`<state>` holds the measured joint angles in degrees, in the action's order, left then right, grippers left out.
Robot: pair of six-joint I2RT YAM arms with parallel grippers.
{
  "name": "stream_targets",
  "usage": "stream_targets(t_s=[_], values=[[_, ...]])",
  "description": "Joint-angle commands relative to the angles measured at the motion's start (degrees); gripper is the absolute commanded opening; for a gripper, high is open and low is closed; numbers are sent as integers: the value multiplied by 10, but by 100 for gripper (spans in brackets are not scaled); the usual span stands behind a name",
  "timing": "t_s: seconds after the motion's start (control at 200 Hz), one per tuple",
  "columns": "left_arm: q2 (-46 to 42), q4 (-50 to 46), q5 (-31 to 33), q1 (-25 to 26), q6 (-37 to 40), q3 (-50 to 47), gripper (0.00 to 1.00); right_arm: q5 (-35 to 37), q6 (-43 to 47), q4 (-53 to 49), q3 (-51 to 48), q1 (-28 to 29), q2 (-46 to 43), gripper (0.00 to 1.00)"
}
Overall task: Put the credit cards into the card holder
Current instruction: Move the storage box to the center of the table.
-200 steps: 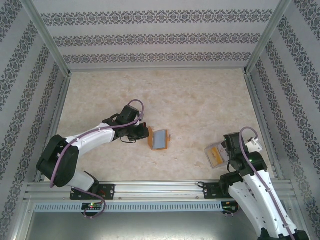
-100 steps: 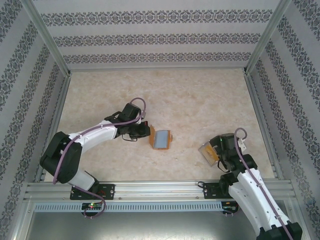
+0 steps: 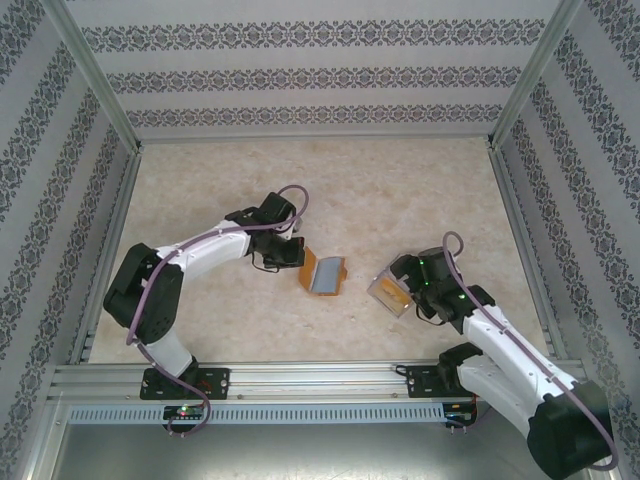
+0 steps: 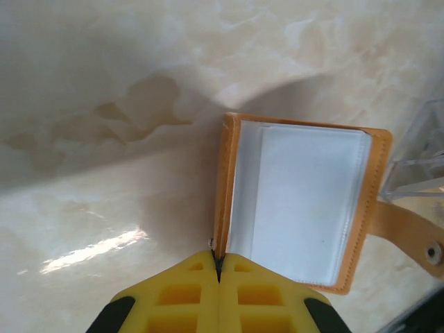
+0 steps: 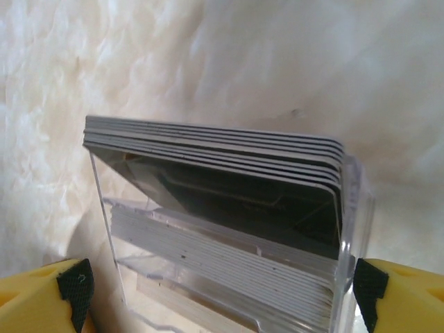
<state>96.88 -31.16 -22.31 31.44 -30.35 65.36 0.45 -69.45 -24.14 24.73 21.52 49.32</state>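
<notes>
Between the closed yellow fingers of the left end effector [image 4: 218, 269] sits the orange edge of the card holder [image 4: 298, 201], which lies open on the worktop [image 3: 400, 180] near its middle, pale inner pocket facing up, its clasp tab [image 4: 409, 236] reaching out on the side away from the fingers. Just to the right, the right end effector [image 5: 222, 284] stands wide and straddles the clear plastic box [image 5: 352, 208] without gripping it (a yellow finger with a black pad on either side). Standing in that box is a packed stack of credit cards [image 5: 215, 146], their top edges rising above its rim.
</notes>
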Motion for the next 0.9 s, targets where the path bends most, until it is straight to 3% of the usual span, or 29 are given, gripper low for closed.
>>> stream_targets(t_s=[0.0, 0.225, 0.4, 0.56, 0.62, 0.769, 0.894], values=[[0, -109, 64, 6, 63, 26, 0, 9, -23, 8, 25, 33, 18, 97], [-46, -117, 44, 6, 58, 11, 0, 19, -52, 5, 36, 94, 53, 98], [-54, -151, 73, 7, 60, 23, 0, 15, -75, 50, 53, 125, 83, 97], [-53, -117, 4, 10, 48, 6, 13, 9, -62, 86, 87, 124, 133, 96], [-47, -107, -7, 10, 42, -1, 21, 9, -53, 88, 103, 121, 154, 96], [-31, -97, -36, 10, 38, 3, 30, -24, -45, 127, 133, 112, 206, 95], [-38, -59, -81, 11, 20, 5, 46, -46, -35, 150, 160, 108, 255, 94]])
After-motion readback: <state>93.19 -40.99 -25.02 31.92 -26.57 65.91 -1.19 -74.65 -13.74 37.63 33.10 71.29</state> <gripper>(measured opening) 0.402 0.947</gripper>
